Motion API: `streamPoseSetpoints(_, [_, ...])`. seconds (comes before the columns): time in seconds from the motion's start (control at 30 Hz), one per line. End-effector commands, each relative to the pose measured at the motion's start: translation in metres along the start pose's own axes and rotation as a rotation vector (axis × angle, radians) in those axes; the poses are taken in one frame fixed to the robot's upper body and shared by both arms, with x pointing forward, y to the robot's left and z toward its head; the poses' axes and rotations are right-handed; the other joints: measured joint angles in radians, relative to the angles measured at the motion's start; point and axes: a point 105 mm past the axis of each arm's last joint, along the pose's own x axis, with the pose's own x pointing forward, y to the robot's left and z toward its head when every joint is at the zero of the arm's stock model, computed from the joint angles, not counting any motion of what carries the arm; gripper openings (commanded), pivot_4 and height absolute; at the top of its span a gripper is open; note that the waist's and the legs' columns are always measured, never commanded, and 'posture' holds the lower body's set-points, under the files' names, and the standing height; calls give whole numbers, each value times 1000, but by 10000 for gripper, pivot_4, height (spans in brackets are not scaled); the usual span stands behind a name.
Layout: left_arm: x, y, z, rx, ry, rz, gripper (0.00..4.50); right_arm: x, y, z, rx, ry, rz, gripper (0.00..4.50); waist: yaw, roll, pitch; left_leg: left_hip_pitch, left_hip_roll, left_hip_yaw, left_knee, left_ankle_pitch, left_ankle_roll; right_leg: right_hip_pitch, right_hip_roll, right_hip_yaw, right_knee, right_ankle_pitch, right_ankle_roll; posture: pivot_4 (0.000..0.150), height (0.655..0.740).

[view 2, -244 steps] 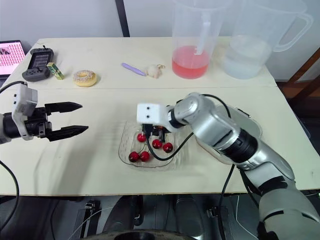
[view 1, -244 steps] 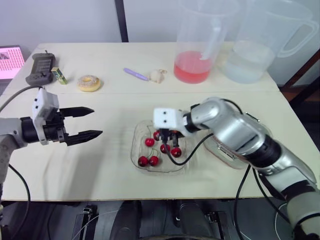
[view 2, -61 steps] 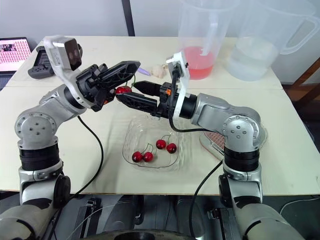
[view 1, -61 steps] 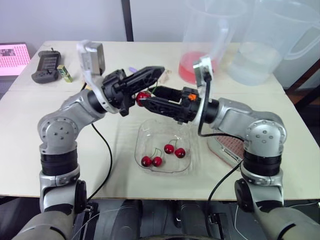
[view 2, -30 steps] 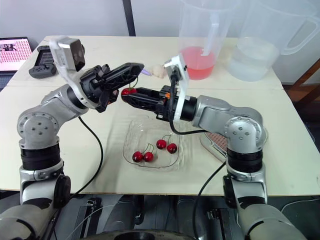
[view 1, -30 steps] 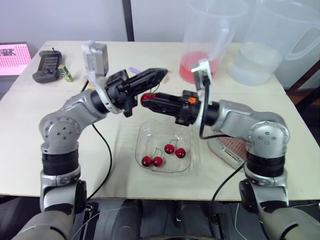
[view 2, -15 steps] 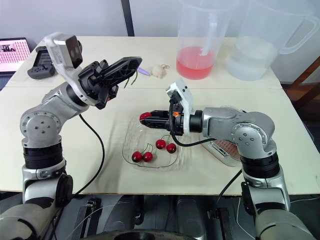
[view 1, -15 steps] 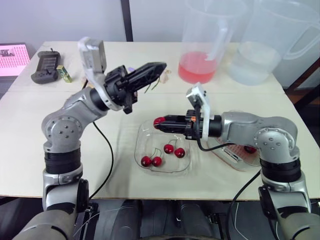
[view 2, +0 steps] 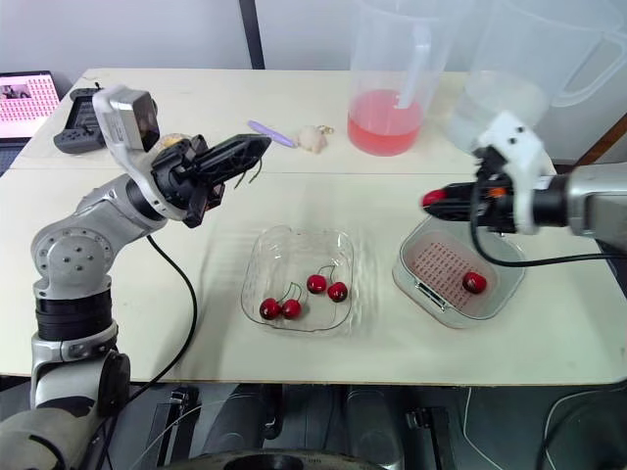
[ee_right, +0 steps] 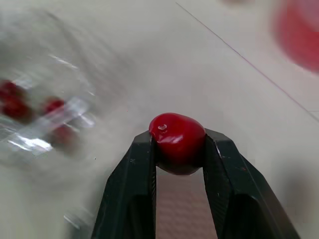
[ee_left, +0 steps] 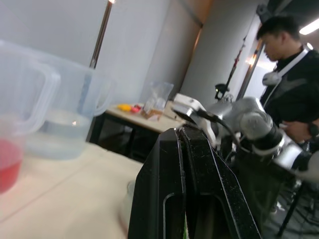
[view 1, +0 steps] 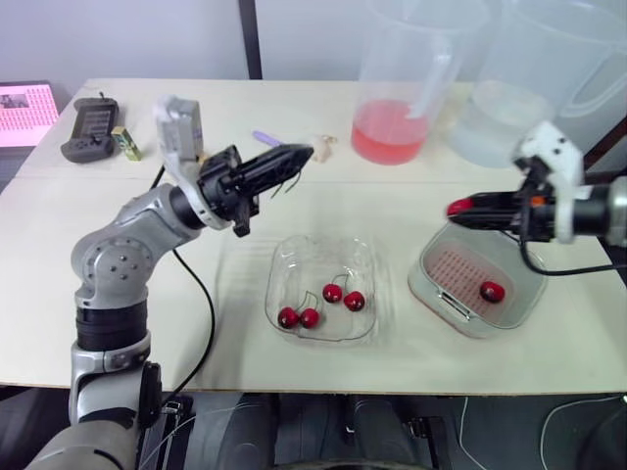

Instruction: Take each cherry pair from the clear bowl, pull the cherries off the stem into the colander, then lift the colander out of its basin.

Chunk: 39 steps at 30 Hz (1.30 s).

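Right gripper (view 1: 460, 209) pinches a cherry (ee_right: 177, 140) over the colander (view 1: 458, 272), centre right; left gripper (view 1: 300, 154), upper left, apparently clamps a stem (view 2: 257, 174).

**Where my cameras sit**

My two head eyes look forward and down over the table (view 1: 147, 323), and both take in the clear bowl (view 1: 323, 289) between my grippers. The right wrist camera sits close behind the right gripper (ee_right: 179, 144), so the cherry (ee_right: 177, 142) at its tips looks large. The left wrist camera looks level along the left gripper (ee_left: 180, 130), past its pinched stem (view 2: 254, 177), toward the right arm.

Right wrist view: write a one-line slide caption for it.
Right gripper shut on one stemless red cherry above the colander, clear bowl holding more cherries beyond.
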Motion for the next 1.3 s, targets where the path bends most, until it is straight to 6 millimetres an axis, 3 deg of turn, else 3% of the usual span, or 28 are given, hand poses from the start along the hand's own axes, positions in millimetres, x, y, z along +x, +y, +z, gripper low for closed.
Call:
streamPoseSetpoints(0.03, [1, -8, 1, 39, 20, -28, 0, 0, -3, -13, -84, 73, 4, 9766, -2, 0, 0, 0, 0, 0, 0, 0, 0, 0, 0, 0, 0, 0, 0, 1500, 7383])
streamPoseSetpoints(0.2, [-1, -11, -10, 36, 73, -24, 0, 17, 8, -38, -107, 130, 72, 9766, 0, 1, 0, 1, 0, 0, 1, 0, 0, 0, 0, 0, 3, 0, 0, 1500, 7383])
streamPoseSetpoints(0.4, [-3, -11, -10, 46, 82, -11, 0, 9, 4, -32, -113, 134, 86, 36143, 4, 1, 0, 1, 0, 0, 2, 0, 0, 0, 0, 0, 3, 0, 0, 1500, 7383])
streamPoseSetpoints(0.47, [-6, -11, -9, 66, 91, 13, 0, -4, 6, -9, -131, 52, 136, 44658, 3, 2, 0, 1, 0, 0, 2, 0, 0, 0, 0, 0, 3, 0, 0, 1500, 7383])
streamPoseSetpoints(0.67, [-19, -11, -5, 70, 97, 84, 0, -37, 7, 42, -187, -144, 259, 44658, -1, 3, 1, 1, 0, 0, 2, 0, 0, 0, 0, 0, 3, 0, 0, 1500, 7383])
streamPoseSetpoints(0.83, [-42, -10, -5, 18, 128, 208, 0, -38, 23, 95, -286, -396, 379, 44658, -6, 3, 1, 2, 1, 0, 2, 0, 0, 0, 0, 0, 3, 1, -1, 1500, 7383])
streamPoseSetpoints(0.9, [-60, -15, -16, -78, 168, 264, 0, -32, 39, 112, -342, -459, 453, 44658, -14, 3, 1, 3, 1, 1, 2, 0, 0, 0, 0, 1, 4, 1, -1, 1500, 7383])
streamPoseSetpoints(1.0, [-90, -21, -36, -175, 244, 384, 0, -27, 56, 125, -419, -495, 540, 44658, -11, 3, 1, 3, 1, -1, -1, 0, 0, 0, 0, 0, 5, 0, 0, 1500, 7383])
streamPoseSetpoints(1.07, [-118, -9, -44, -211, 266, 566, 0, -24, 61, 132, -446, -509, 571, 44658, -1, 3, 1, 3, 1, 0, -1, 0, 0, 0, 0, 0, 4, 0, 0, 1500, 7383])
streamPoseSetpoints(1.3, [-177, -8, -61, -332, 180, 833, 0, -20, 85, 136, -501, -527, 716, 44658, 3, 2, 1, 2, 0, 3, 1, 0, -1, 0, -5, 0, 3, 1, -2, 1500, 7383])
